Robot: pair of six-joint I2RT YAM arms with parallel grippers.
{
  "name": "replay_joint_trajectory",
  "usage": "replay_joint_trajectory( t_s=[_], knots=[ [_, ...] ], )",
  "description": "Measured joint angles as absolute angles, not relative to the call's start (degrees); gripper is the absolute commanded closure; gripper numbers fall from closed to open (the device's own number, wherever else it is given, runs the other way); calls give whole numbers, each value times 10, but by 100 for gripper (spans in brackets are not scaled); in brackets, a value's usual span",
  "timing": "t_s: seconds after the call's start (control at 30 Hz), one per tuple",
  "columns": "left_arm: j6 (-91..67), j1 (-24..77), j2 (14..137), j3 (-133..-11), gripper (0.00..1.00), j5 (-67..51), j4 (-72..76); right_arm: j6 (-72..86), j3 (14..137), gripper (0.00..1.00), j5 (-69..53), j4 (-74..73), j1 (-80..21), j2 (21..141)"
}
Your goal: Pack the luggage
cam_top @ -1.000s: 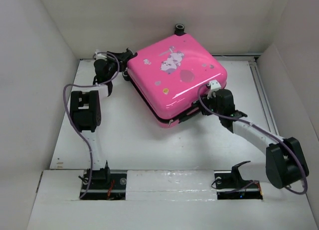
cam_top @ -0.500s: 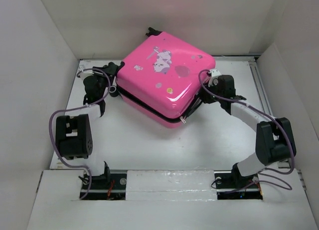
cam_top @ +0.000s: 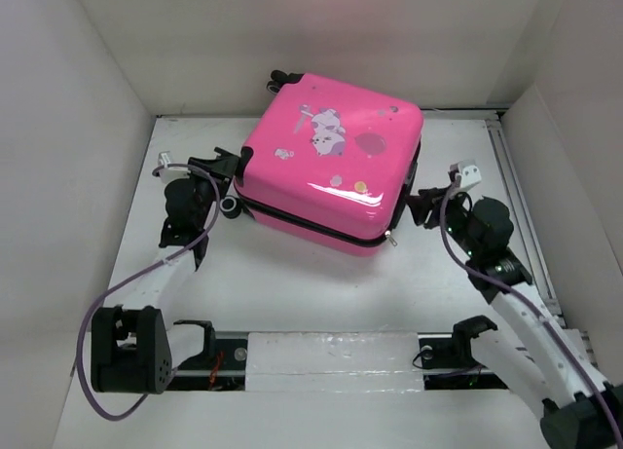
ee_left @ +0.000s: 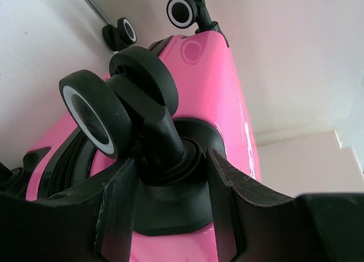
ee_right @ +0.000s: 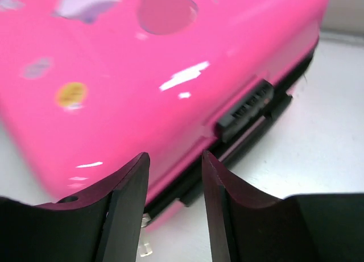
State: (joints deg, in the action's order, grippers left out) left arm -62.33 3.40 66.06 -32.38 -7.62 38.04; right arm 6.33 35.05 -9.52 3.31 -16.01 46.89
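The luggage (cam_top: 331, 167) is a closed hot-pink hard-shell suitcase with an animal and balloon print, lying flat at the table's middle back. My left gripper (cam_top: 232, 176) is at its left near corner. In the left wrist view my left gripper (ee_left: 170, 182) is shut around the black stem of a wheel (ee_left: 108, 103); two other wheels (ee_left: 183, 9) show beyond. My right gripper (cam_top: 421, 204) is open and empty just off the suitcase's right side. The right wrist view shows my right gripper (ee_right: 175, 165) apart from the pink shell (ee_right: 142, 57) and the black zipper trim (ee_right: 244, 111).
White walls close in the table on the left (cam_top: 68, 176), back and right. A raised rail (cam_top: 511, 176) runs along the right edge. A white strip (cam_top: 321, 356) crosses the near edge between the arm bases.
The suitcase has turned and slid left and nearer, with my left gripper on its wheel. My right gripper has come off its right side and drawn back. My left arm has pulled towards its base; my right gripper has mainly risen.
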Motion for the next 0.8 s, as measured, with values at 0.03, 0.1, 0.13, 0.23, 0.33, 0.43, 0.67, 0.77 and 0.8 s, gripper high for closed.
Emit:
replay_joint_trajectory(
  t_s=[0.03, 0.1, 0.13, 0.23, 0.33, 0.43, 0.67, 0.77, 0.8],
  knots=[
    [-619, 35, 652, -323, 100, -77, 372, 63, 349, 54, -97, 25, -169, 443],
    [-613, 35, 644, -322, 100, -80, 359, 62, 348, 54, -98, 1, -194, 402],
    [-610, 35, 643, -322, 100, -81, 356, 62, 347, 54, -98, -15, -208, 392],
    [-599, 35, 638, -322, 100, -84, 347, 69, 334, 49, -77, -79, -251, 376],
    [-599, 35, 621, -314, 100, -90, 344, 90, 304, 42, -48, -124, -276, 362],
    [-602, 35, 601, -299, 100, -100, 344, 102, 284, 42, -30, -130, -282, 383],
    [-596, 32, 542, -269, 100, -93, 335, 59, 331, 51, -85, -72, -255, 573],
    [-584, 31, 503, -265, 100, -74, 321, 30, 391, 54, -119, -70, -241, 657],
    [-578, 29, 490, -264, 100, -63, 315, 22, 413, 54, -125, -65, -240, 685]
  ],
)
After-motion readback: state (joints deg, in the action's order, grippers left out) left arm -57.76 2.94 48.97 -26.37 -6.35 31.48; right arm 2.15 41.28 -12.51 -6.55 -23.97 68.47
